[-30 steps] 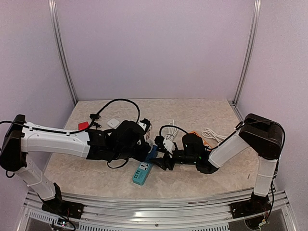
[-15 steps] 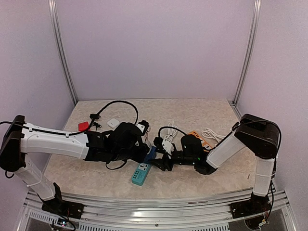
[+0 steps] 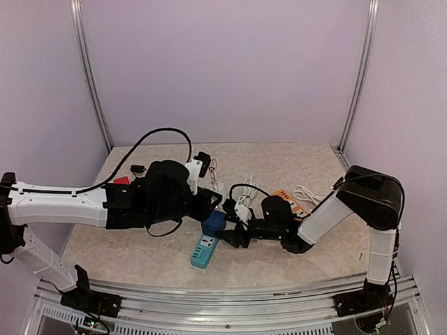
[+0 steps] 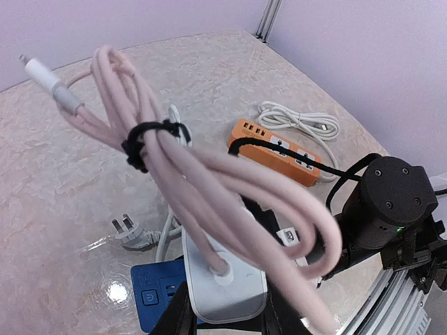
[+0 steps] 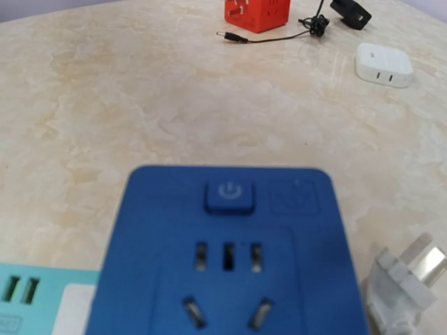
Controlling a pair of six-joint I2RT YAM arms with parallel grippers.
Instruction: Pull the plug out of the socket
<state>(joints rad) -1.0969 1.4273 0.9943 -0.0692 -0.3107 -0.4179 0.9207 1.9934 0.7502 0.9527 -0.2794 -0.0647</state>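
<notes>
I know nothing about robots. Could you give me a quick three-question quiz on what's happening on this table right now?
1. True or false: the blue socket has all its slots empty.
2. Which arm's fingers grip the white plug? A left, B right.
3. Fill in: the cable bundled above the plug is ____.
Key: 1 true; 2 A, the left fingers; 3 pink.
</notes>
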